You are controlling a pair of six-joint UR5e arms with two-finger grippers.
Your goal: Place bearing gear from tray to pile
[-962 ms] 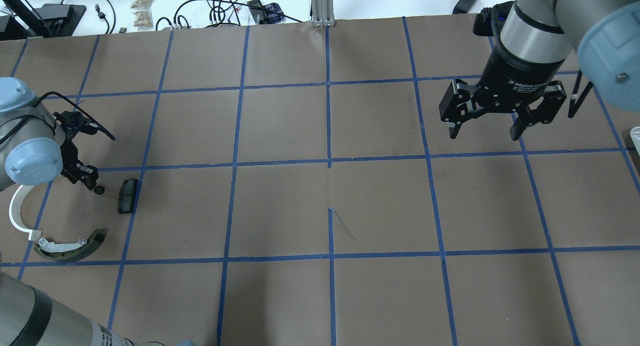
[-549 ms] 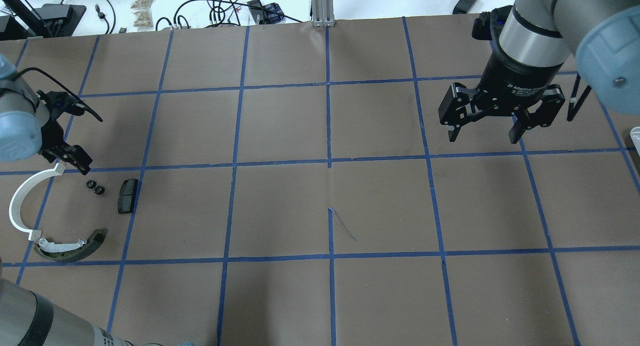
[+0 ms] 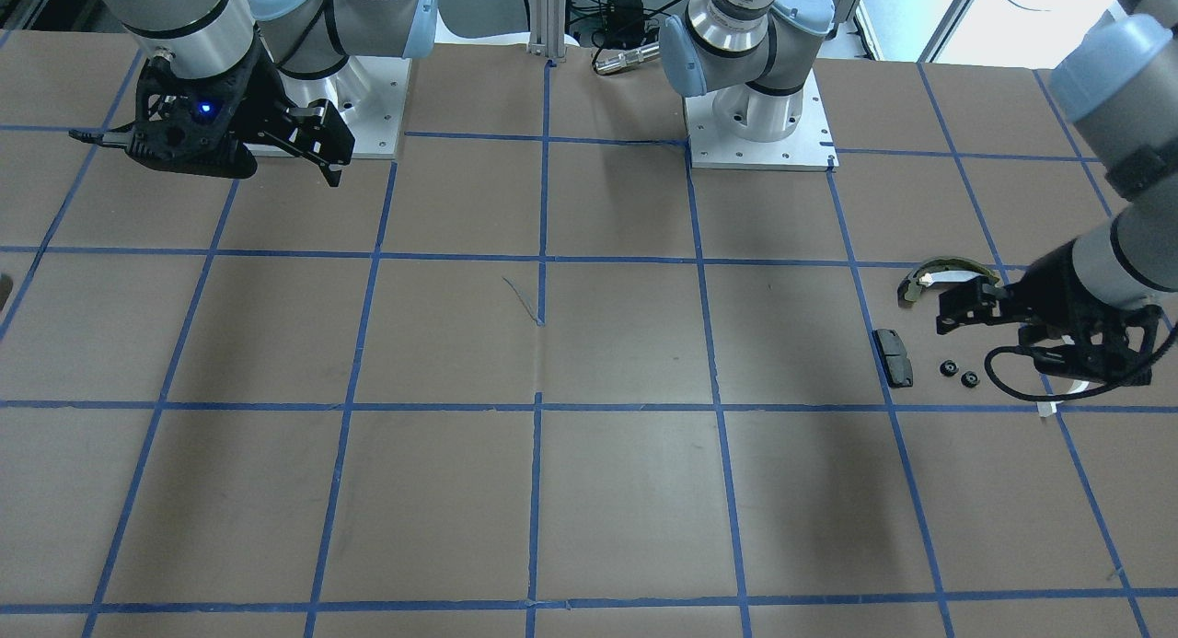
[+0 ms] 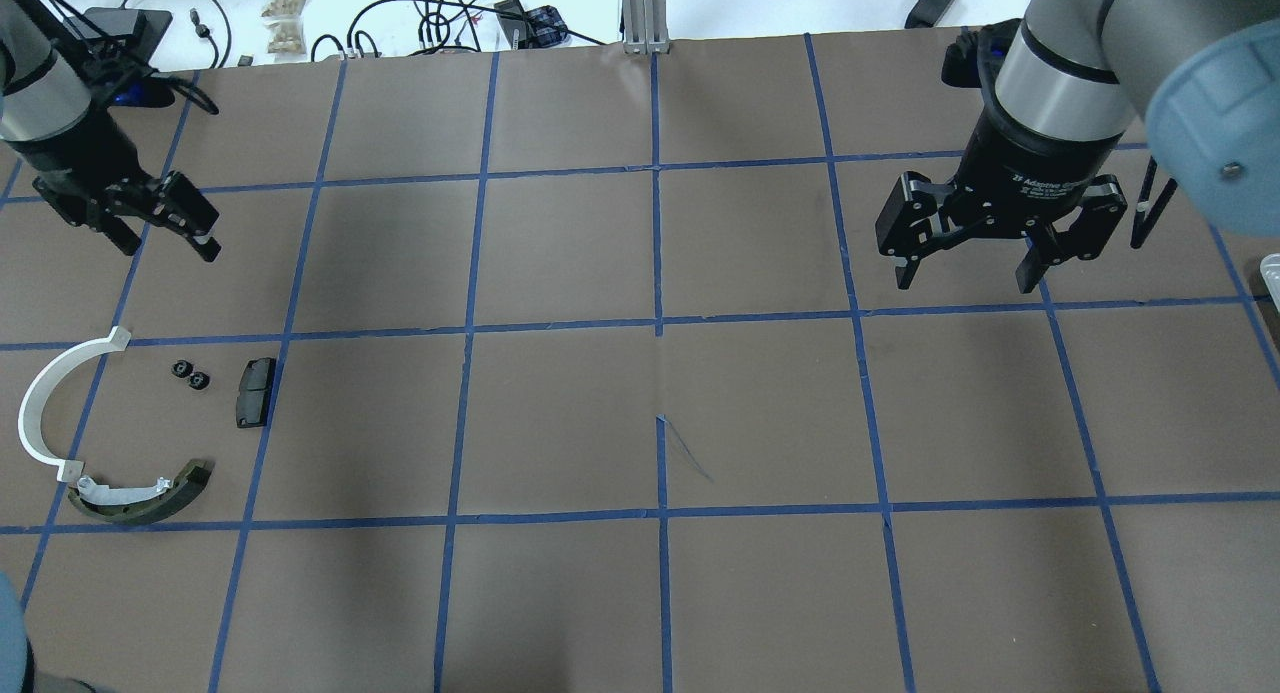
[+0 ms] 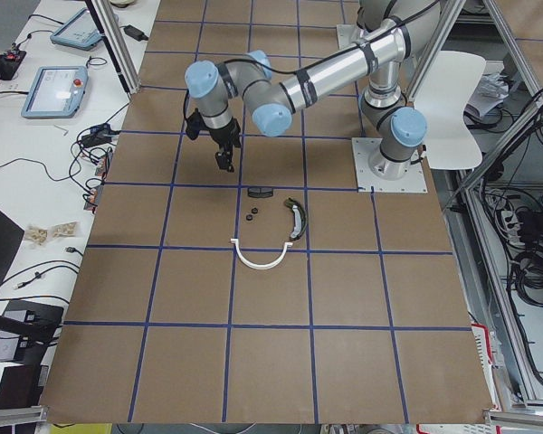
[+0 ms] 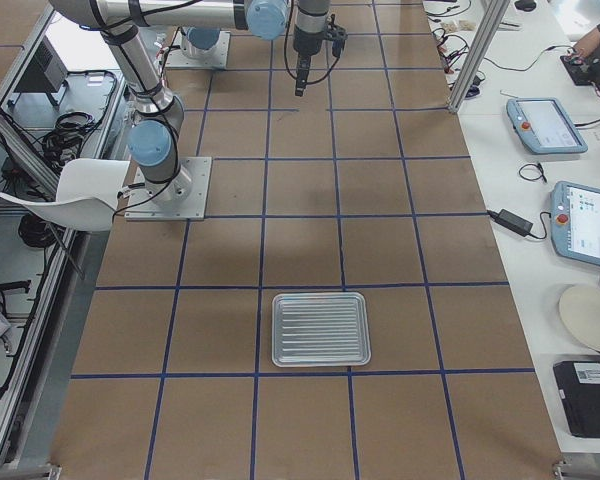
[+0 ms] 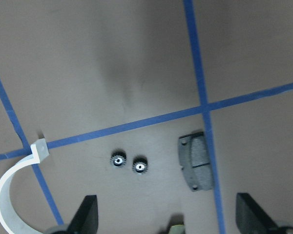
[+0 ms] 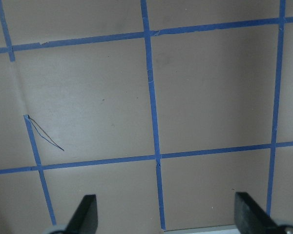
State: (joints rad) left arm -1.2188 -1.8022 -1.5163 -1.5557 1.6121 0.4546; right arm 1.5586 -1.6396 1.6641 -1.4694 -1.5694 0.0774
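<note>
Two small black bearing gears (image 4: 182, 370) (image 4: 199, 379) lie side by side on the table in the pile, also seen in the left wrist view (image 7: 118, 160) (image 7: 140, 166). Around them lie the black pad (image 4: 255, 391), the white half-ring strip (image 4: 35, 413) and the olive-and-white shoe (image 4: 150, 498). My left gripper (image 4: 168, 245) is open and empty, raised above and behind the pile. My right gripper (image 4: 965, 273) is open and empty over bare table at the far right. The silver tray (image 6: 320, 328) holds nothing that I can see.
The brown table (image 4: 660, 423) carries a blue tape grid. Cables and small boxes (image 4: 480, 18) lie beyond its far edge. The arm bases (image 3: 755, 132) stand at the robot's side of the table.
My left gripper let go at the pile and moved up and away toward the far edge, leaving two gears in plain sight. The right gripper barely shifted.
</note>
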